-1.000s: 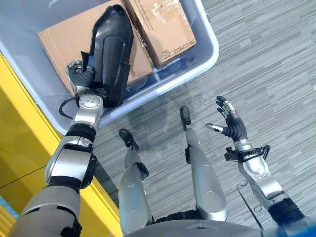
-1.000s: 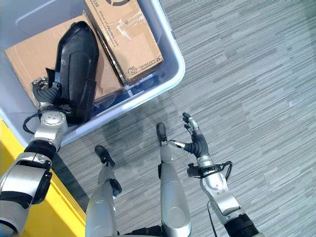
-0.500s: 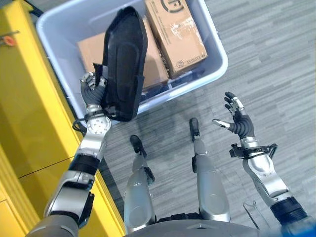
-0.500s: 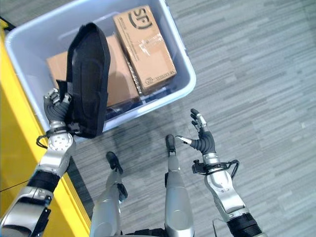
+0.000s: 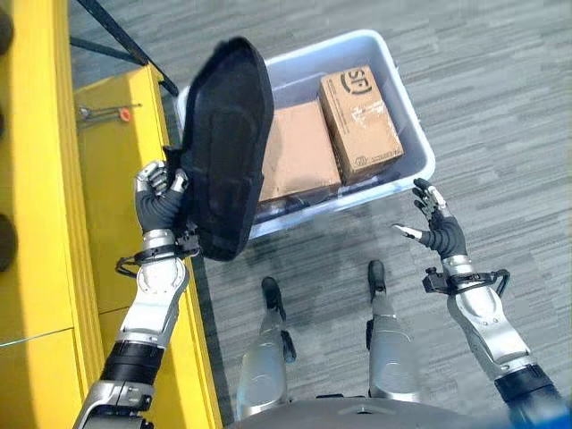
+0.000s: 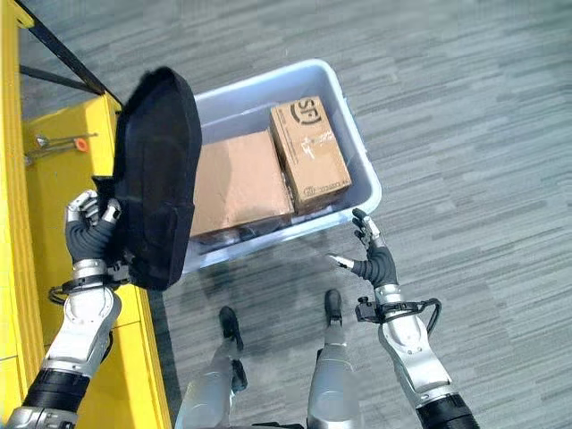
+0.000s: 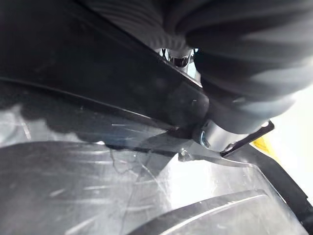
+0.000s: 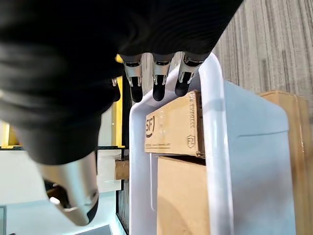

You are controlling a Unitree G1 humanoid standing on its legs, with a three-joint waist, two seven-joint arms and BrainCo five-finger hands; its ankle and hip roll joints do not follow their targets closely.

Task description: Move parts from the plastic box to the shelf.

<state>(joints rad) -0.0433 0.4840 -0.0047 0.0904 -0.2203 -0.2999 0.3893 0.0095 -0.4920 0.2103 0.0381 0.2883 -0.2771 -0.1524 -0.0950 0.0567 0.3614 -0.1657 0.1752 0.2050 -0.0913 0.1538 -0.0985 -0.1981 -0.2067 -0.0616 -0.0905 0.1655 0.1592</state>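
The left robot hand (image 5: pixel 159 201) is raised beside the yellow shelf (image 5: pixel 40 223), its fingers curled round the left long edge of a large black moulded part (image 5: pixel 228 152). The part is beside the hand, to its right, its hollow inner side to the camera, and it covers the palm, so the exact grip is hard to make out. In the left wrist view the dark ribbed fingers, curled over the part, and the scratched, glossy face of the part show from very close. The part is held clear of the plastic box (image 5: pixel 407 134), over the box's corner nearest the shelf, and it hides that corner and part of what lies inside.

The right robot hand (image 5: pixel 438 232) hovers above the grey floor (image 5: pixel 500 107), just outside the box's near right corner, with fingers spread and straight, thumb apart, holding nothing. In its wrist view the dark fingertips (image 8: pixel 157 90) point at the white rim of the box.

The box sits on the floor beside the shelf. Inside lie two cardboard cartons: a larger flat carton (image 5: pixel 299 152) towards the shelf side, and a smaller printed carton (image 5: pixel 362 121) along the far right wall. On the shelf's yellow board lies a small tool with an orange tip (image 5: pixel 107 113), too small to identify.
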